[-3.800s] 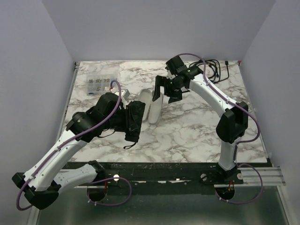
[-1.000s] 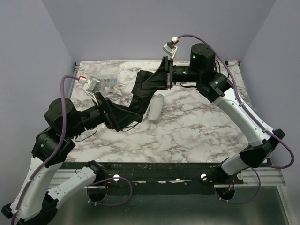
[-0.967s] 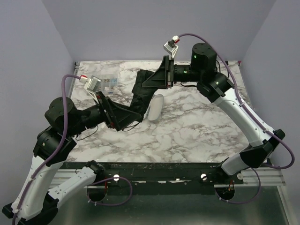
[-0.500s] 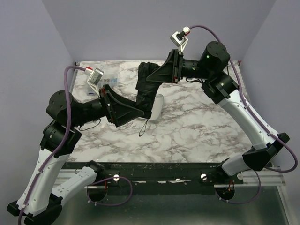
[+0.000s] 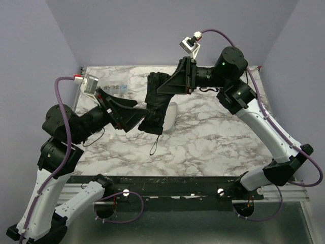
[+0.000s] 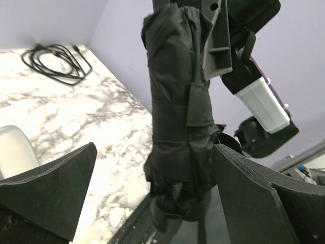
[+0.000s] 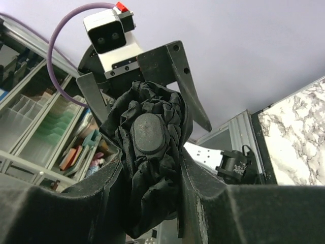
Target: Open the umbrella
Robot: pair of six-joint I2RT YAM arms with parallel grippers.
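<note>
The umbrella is held clear of the marble table, folded, with its black canopy bunched around the shaft. It is tilted, the upper end towards the back wall and the lower end towards the left arm. The right gripper is clamped on the upper end, fabric pressed between both fingers and the oval end cap facing the right wrist camera. The left gripper is spread wide around the lower end; one finger is just beside the fabric, and contact cannot be confirmed. A thin strap is seen hanging below the bundle. A cream oblong sleeve is noted lying on the table beneath
</note>
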